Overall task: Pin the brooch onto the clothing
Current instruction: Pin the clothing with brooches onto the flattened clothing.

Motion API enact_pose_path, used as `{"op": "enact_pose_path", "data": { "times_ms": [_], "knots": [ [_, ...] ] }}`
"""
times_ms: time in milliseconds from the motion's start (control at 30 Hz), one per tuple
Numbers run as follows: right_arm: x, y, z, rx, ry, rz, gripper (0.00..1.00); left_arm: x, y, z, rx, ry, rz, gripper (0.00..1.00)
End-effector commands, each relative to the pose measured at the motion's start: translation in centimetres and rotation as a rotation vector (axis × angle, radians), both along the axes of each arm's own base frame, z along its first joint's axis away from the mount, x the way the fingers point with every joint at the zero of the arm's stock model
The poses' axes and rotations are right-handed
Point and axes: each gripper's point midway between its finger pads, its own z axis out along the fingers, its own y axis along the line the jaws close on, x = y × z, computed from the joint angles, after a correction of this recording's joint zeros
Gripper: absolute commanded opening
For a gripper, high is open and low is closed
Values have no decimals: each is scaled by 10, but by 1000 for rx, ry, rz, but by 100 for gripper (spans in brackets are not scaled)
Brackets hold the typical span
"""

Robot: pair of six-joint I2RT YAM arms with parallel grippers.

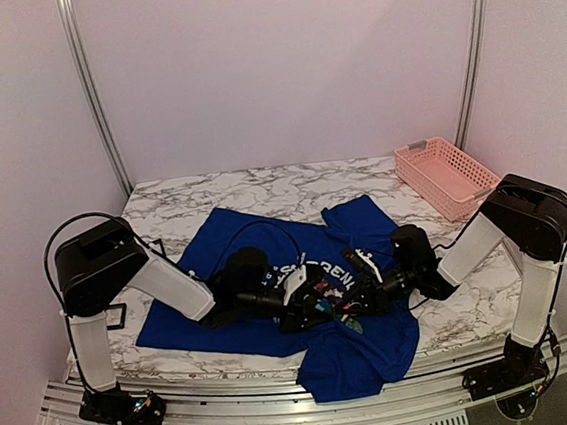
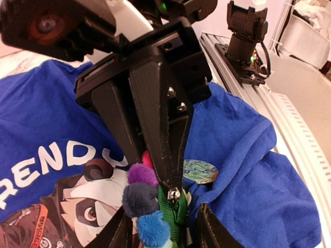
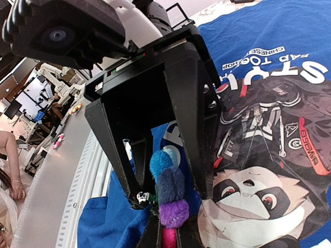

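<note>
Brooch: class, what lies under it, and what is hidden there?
The shirt, near its panda print. The fabric right beneath is covered by the brooch; whether the pin touches it cannot be seen.

- A white marble-patterned table [image 1: 261, 186] with grey veins fills the middle of the top view, bare along its far strip.
- A royal-blue T-shirt [image 1: 226, 240] lies spread over the centre, rumpled, with its printed chest facing up. One part of it hangs over the near edge at the lower middle of the frame.
- A pink lattice basket [image 1: 448, 175] stands at the table's upper right corner, well apart from the shirt.
- A small black open frame [image 1: 116, 316] sits at the left edge, just beside the shirt.
</note>
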Motion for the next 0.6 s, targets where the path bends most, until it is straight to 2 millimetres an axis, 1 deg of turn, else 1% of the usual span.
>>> {"op": "enact_pose_path", "data": {
  "times_ms": [0,100,433,567],
  "knots": [
    [-2,0,7,10,2,5,0,7,0,-9,30,-7,37,47],
    [-1,0,6,8,4,2,0,10,-2,-8,30,-14,60,50],
    [0,1,4,4,15,6,0,3,-5,-5,16,-22,27,66],
    [1,1,3,0,18,3,0,3,-6,-5,18,-25,41,67]
  ]
}}
